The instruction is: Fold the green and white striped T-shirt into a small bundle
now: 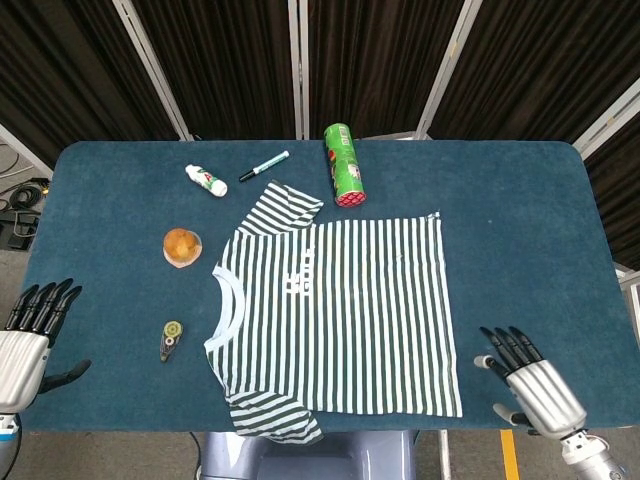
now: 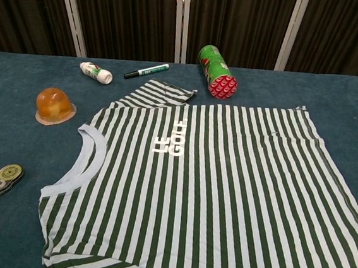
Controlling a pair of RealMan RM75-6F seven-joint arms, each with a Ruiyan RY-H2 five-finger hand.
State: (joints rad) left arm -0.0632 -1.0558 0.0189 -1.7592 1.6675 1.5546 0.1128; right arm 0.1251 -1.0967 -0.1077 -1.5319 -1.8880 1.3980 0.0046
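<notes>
Seen at the lower left corner of the head view: the left hand (image 1: 24,345), fingers spread apart and grasping nothing, hovering at the near left edge of the blue table (image 1: 520,240). Well apart from the striped T-shirt (image 1: 335,315), with bare cloth and small things between.

Further right, in the left part of the frame: a correction tape roller (image 1: 170,340) low down, an orange jelly cup (image 1: 181,247) above it, then a small white bottle (image 1: 205,180) and a green marker (image 1: 264,165) toward the upper part. All lay apart from the shirt, though the marker was near the far sleeve.

Spread flat in the middle of the frame: the T-shirt, collar pointing left, hem on the right side, white letters on the chest. Far sleeve a little folded at the top; near sleeve reached over the near table edge at the bottom. A green can (image 1: 343,165) lay on its side just above the shirt's upper edge, red cap end near the cloth.

Right of the hem: a wide stretch of bare blue table up to the right edge.

At the lower right: the right hand (image 1: 527,379), fingers parted and released, holding nothing, just beside the shirt's near hem corner but not touching.

In the chest view, no hand seen; shirt (image 2: 211,194) filling the lower centre and right.
</notes>
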